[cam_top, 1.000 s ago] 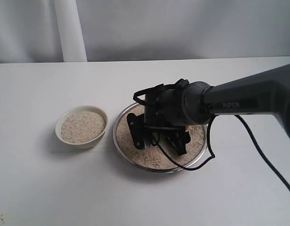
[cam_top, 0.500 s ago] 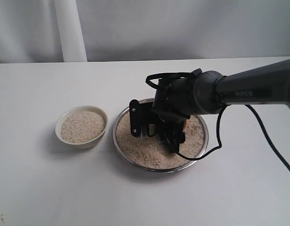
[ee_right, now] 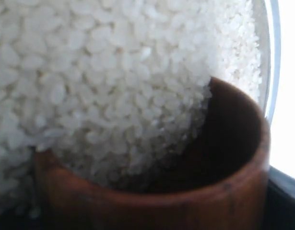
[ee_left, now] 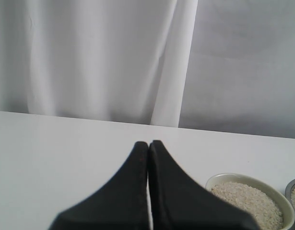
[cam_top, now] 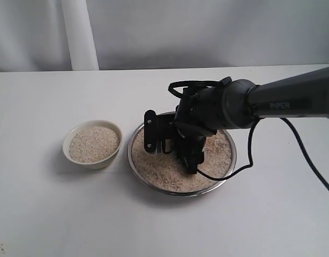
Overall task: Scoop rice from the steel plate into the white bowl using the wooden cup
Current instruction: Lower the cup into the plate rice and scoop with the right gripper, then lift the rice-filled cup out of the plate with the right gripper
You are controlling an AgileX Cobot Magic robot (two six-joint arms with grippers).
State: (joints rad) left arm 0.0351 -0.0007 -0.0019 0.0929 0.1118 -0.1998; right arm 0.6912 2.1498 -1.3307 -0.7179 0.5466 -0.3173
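The steel plate sits mid-table, spread with rice. My right gripper is low over the plate's left half, shut on the wooden cup, which its black body hides in the exterior view. In the right wrist view the reddish-brown wooden cup lies tipped with its mouth pushed into the rice, grains filling part of its dark interior, and the plate's rim is close beside it. The white bowl, heaped with rice, stands left of the plate. My left gripper is shut and empty, away from both dishes.
A black cable loops from the right arm over the plate's right rim. A white curtain and post stand behind the table. The left wrist view shows the white bowl's rim and a sliver of the plate's edge.
My right gripper has shifted slightly left over the plate, turning as it drags the cup through the rice. Bowl and plate have stayed put.
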